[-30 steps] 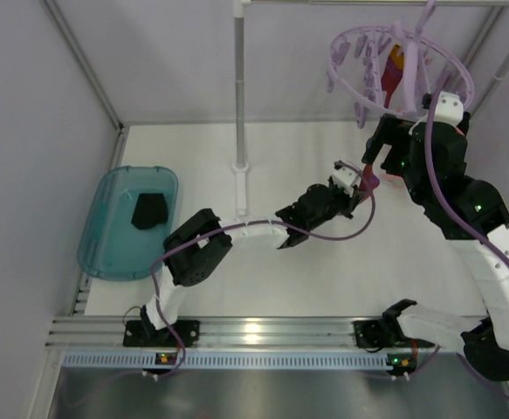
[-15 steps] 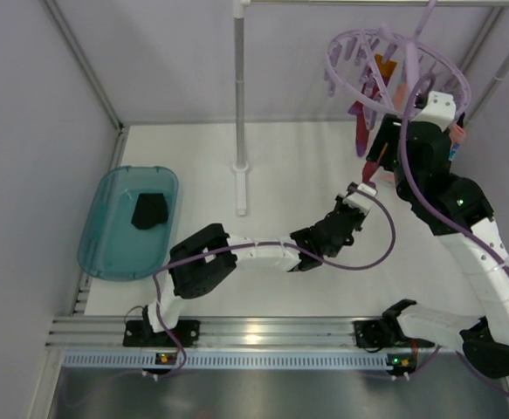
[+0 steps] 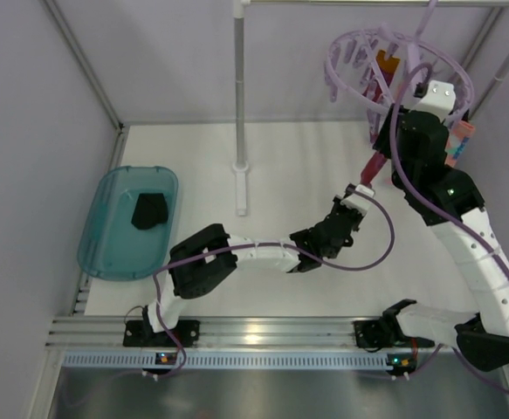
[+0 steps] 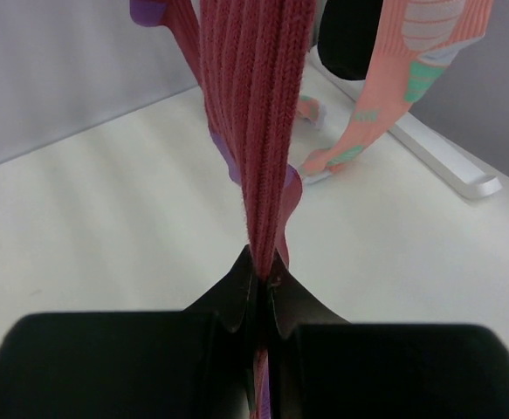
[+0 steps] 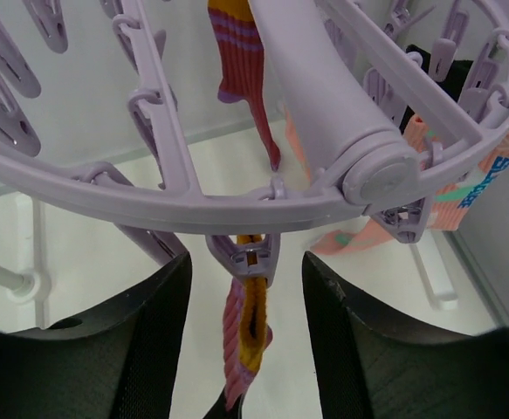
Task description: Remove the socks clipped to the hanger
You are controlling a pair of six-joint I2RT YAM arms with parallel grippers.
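- The white worktop (image 3: 184, 148) is walled by grey panels, and both arms are bolted at its near edge.
- The right arm is raised to the far right corner, just under the hanger (image 5: 324, 96).
- The left arm is stretched low across the worktop towards the same corner.
- The lilac hanger is hung above the far right corner, its ring set with dangling pegs.
- A teal tub (image 3: 92, 236) is set at the left edge of the worktop, well apart from the hanger, and a black sock (image 3: 149, 209) is lying in it.
- A white pole (image 3: 239, 96) is stood upright at the middle of the far side.
- A magenta-red sock (image 4: 254, 105) is drawn taut from the hanger down to the left gripper (image 4: 258, 271), whose fingers are clamped tight on its lower end.
- A salmon pink sock (image 4: 402, 61) with teal patches is clipped to the ring just beside it.
- An orange sock with purple stripes (image 5: 237, 44) is clipped further in.
- A red-and-orange sock (image 5: 245, 336) is held by a peg (image 5: 247, 253) on the ring. It cannot be told whether this is the one being pulled.
- The right gripper (image 5: 245, 262) is held with its fingers wide apart on either side of that peg, and nothing is grasped.
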